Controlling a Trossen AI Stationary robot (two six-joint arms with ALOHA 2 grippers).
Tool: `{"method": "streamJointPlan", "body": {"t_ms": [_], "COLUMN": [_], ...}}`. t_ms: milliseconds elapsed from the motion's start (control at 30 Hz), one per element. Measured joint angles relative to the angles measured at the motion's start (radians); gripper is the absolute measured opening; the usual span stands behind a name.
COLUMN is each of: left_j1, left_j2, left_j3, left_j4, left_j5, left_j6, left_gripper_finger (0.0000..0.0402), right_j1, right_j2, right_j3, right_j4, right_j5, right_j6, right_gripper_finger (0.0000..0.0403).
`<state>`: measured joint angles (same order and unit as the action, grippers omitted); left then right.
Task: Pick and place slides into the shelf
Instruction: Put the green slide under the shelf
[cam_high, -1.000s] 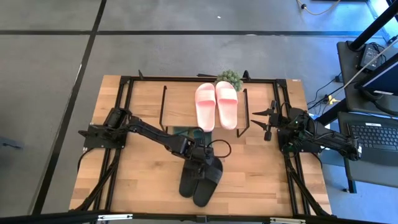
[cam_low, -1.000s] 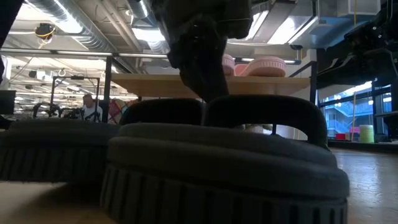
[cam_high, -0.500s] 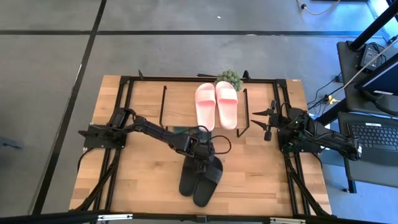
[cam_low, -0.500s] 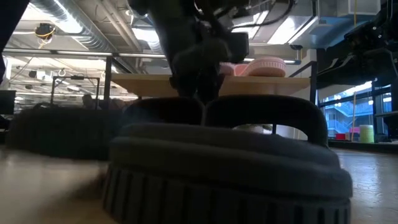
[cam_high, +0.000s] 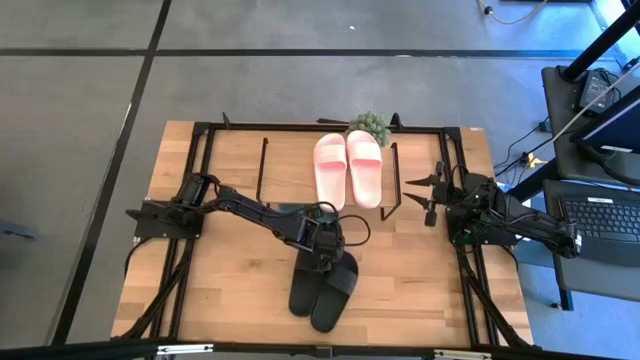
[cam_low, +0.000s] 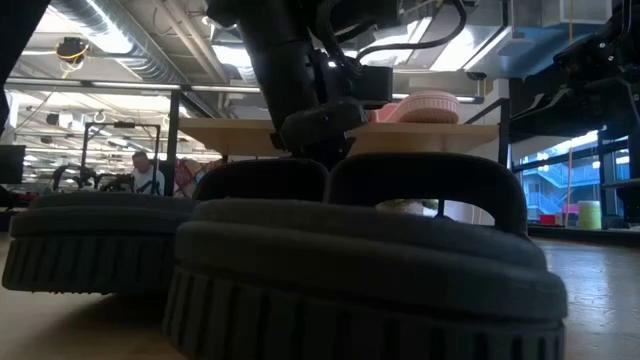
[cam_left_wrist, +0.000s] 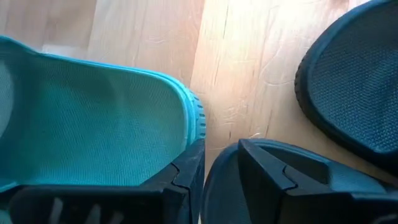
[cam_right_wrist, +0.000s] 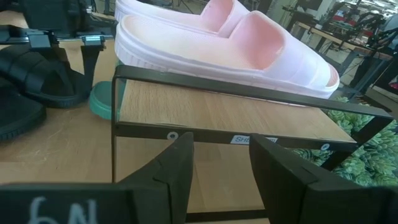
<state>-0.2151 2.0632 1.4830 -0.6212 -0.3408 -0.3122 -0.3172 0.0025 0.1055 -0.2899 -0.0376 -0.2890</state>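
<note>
Over the last second my left jaws (cam_high: 322, 243) drew back from the black rubber slides (cam_high: 323, 291) near the table's front edge toward the dark green rubber slide (cam_left_wrist: 93, 134) just behind them; the left black one shifted, then settled. Both black slides lay free. My left jaws stood apart, gripping nothing. Judgement: this pair remains to be picked. The pale pink rubber slides (cam_high: 347, 168) sat on the wooden-topped wire shelf (cam_high: 290, 165) by the back edge. Right jaws (cam_right_wrist: 219, 168) waited open at the right edge. Bare wooden table (cam_high: 220, 290); a workshop with one person in the background.
</note>
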Motion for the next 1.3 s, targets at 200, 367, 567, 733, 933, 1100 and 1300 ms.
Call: {"method": "streamJointPlan", "body": {"t_ms": [200,367,567,733,933,1100,1300], "left_j1": [-0.006,-0.024,-0.040,-0.065,-0.090,-0.110,-0.144], "left_j2": [-0.008,-0.019,-0.021,-0.030,-0.130,-0.230,-0.231], "left_j3": [-0.001,0.018,0.099,0.169,0.173,0.174,0.174], "left_j4": [-0.002,-0.018,-0.143,-0.252,-0.286,-0.266,-0.112], "left_j5": [0.052,0.041,0.010,-0.050,-0.060,-0.036,-0.040], "left_j6": [0.000,0.004,-0.002,-0.038,-0.047,-0.018,0.088], "left_gripper_finger": [0.0088,0.0088,0.0088,0.0089,0.0089,0.0089,0.0089], "right_j1": [0.000,0.000,0.000,0.000,0.000,0.000,0.000], "right_j2": [0.000,0.000,0.000,0.000,0.000,0.000,0.000], "right_j3": [0.000,0.000,0.000,0.000,0.000,0.000,0.000], "right_j4": [0.000,0.000,0.000,0.000,-0.001,0.000,0.000], "right_j5": [0.000,0.000,0.000,0.000,0.001,0.000,0.000], "right_j6": [0.000,0.000,0.000,0.000,0.000,0.000,0.000], "right_gripper_finger": [0.0157,0.0157,0.0157,0.0157,0.0157,0.0157,0.0157]}}
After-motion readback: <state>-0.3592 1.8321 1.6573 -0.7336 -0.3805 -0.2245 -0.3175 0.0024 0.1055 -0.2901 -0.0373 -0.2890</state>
